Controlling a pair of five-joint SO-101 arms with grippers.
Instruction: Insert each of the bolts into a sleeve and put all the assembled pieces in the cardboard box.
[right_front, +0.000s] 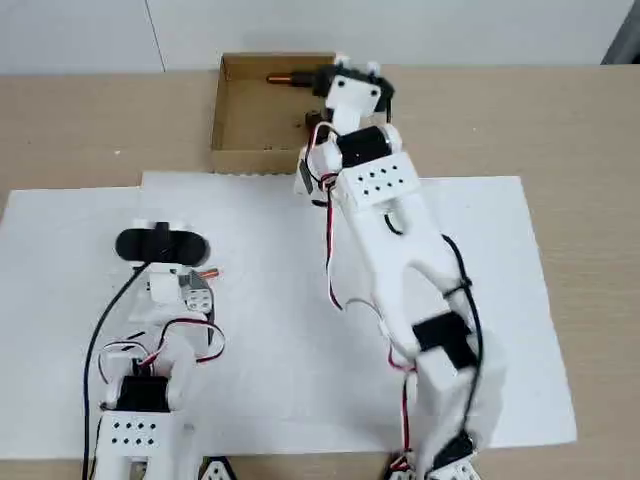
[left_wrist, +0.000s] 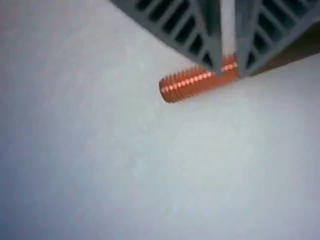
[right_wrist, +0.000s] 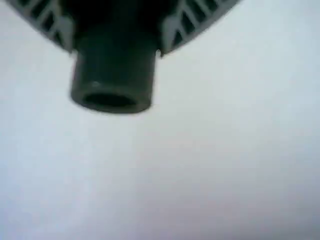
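**Q:** Why are the two arms so far apart when the job is mating parts?

**A:** Working down by size: there's a tan table (right_front: 580, 120) with a white paper sheet (right_front: 270, 330) over the work area, and the cardboard box (right_front: 250, 125) sits at the sheet's far edge. The right arm (right_front: 400, 250) is stretched out to the box. The left arm (right_front: 150, 400) stays tucked in over the near side of the sheet.

**Q:** Are they holding anything?

**A:** Both are. The right gripper (right_wrist: 116, 35) is clamped on a dark sleeve (right_wrist: 112, 75), with the open bore sticking out past the fingers. The bore looks empty. The left gripper (left_wrist: 228, 60) is pinched on a copper bolt (left_wrist: 192, 82) by one end, so the threaded shank pokes out free just above the paper. My guess is both grips are meant to leave the mating ends exposed.

**Q:** Anything in the box yet?

**A:** There's a copper-coloured piece (right_front: 282, 78) by the far wall, near the right gripper. I can't tell if it's sleeved or if they're touching. I'd say the next step is bringing the sleeve and bolt together.
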